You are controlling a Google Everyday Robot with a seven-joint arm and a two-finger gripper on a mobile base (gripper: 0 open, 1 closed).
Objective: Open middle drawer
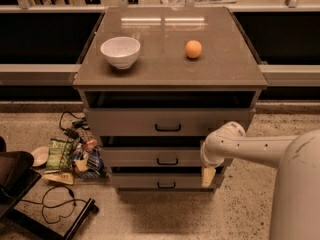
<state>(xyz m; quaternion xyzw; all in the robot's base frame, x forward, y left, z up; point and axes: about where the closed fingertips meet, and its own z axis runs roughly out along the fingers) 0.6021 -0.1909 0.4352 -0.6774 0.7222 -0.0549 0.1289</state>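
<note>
The grey cabinet (170, 74) has three drawers stacked under its top. The middle drawer (145, 157) has a flat grey front and a small black bar handle (167, 161) at its centre. Its front sits about in line with the other two, and no tray shows. My gripper (207, 176) hangs from the white arm (250, 146) that reaches in from the right. It is at the cabinet's right front corner, level with the middle drawer, right of the middle handle. It holds nothing that I can see.
The top drawer (125, 121) and the bottom drawer (140, 180) each have a black handle. A white bowl (120, 51) and an orange (193, 49) sit on the cabinet top. Snack bags (70, 156) and cables (55, 201) lie on the floor at the left, by a black stand (15, 184).
</note>
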